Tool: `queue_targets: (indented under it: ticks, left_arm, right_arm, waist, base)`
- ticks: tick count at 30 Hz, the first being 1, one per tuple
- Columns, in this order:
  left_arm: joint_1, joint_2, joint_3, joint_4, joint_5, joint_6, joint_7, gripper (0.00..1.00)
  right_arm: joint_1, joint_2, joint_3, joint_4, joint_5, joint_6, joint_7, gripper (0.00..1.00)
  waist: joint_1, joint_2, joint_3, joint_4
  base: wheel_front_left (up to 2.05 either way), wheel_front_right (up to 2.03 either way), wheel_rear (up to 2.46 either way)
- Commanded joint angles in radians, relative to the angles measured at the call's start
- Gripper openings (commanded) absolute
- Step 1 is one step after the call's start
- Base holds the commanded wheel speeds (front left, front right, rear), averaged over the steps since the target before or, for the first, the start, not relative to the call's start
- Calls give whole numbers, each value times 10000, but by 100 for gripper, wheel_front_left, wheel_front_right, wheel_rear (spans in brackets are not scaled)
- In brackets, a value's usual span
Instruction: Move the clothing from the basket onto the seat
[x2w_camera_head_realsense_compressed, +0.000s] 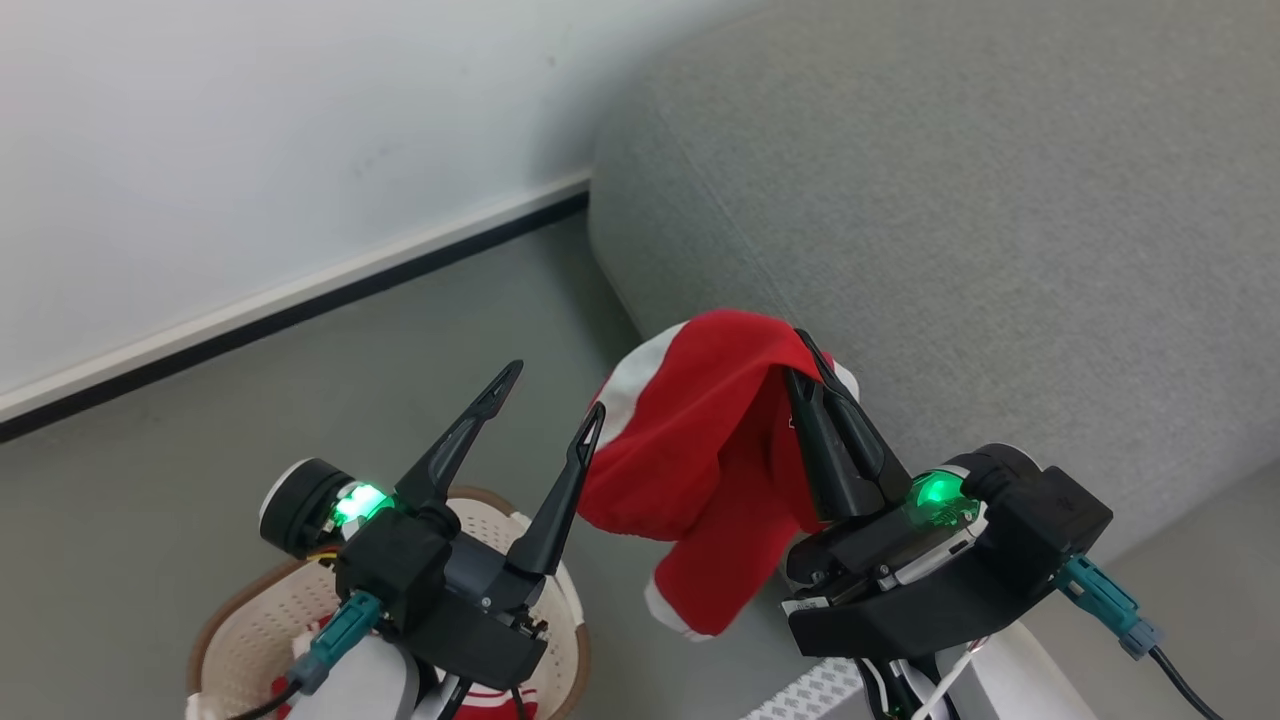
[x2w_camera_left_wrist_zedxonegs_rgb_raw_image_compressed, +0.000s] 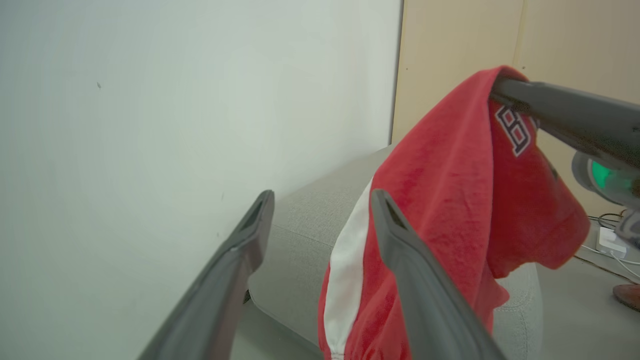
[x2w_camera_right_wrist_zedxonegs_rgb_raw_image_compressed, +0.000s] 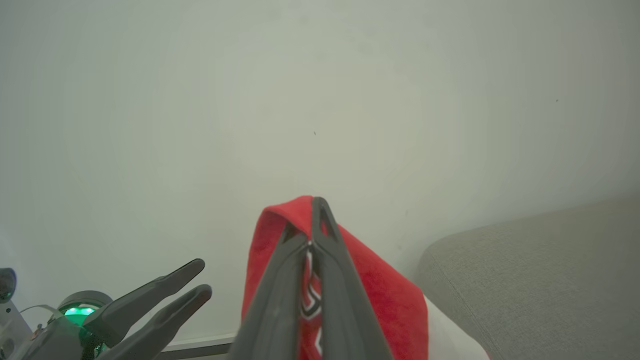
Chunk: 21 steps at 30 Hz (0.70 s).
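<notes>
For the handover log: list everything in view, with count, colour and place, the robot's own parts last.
seat: one, grey, upper right of the head view
floor: one, grey, below the wall
wall: one, white, behind the seat
skirting: one, white over a dark strip, at the wall's foot
basket: one, cream with a brown rim, on the floor at lower left
clothing in the basket: count unclear, red and white, mostly hidden
red garment: one, red with white trim and lettering, held up in the air by the seat's edge
adapter: one, white, on the floor with cables
left tool: one, dark, open and empty, above the basket
right tool: one, dark, shut on the red garment
</notes>
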Motion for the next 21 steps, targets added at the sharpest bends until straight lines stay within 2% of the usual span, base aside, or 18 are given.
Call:
queue_targets:
  ticks: [1, 6, 21]
  left_arm:
    - [-158, 104, -19, 47, 98, -59, 49, 100]
    - [-345, 235, -112, 85, 127, -53, 145, 100]
    - [-980, 366, -573, 307, 145, -180, 424, 100]
  right_arm:
    - [-118, 104, -24, -85, -63, 8, -22, 0]
    - [-106, 248, -115, -182, -58, 8, -22, 0]
    - [-188, 400, -884, -739, -383, 8, -22, 0]
  waist:
    - [-1, -1, 591, -685]
    - [-1, -1, 800, -1102]
    - [-1, -1, 1528, -1223]
  base:
    - [0, 0, 0]
    - [0, 0, 0]
    - [0, 0, 0]
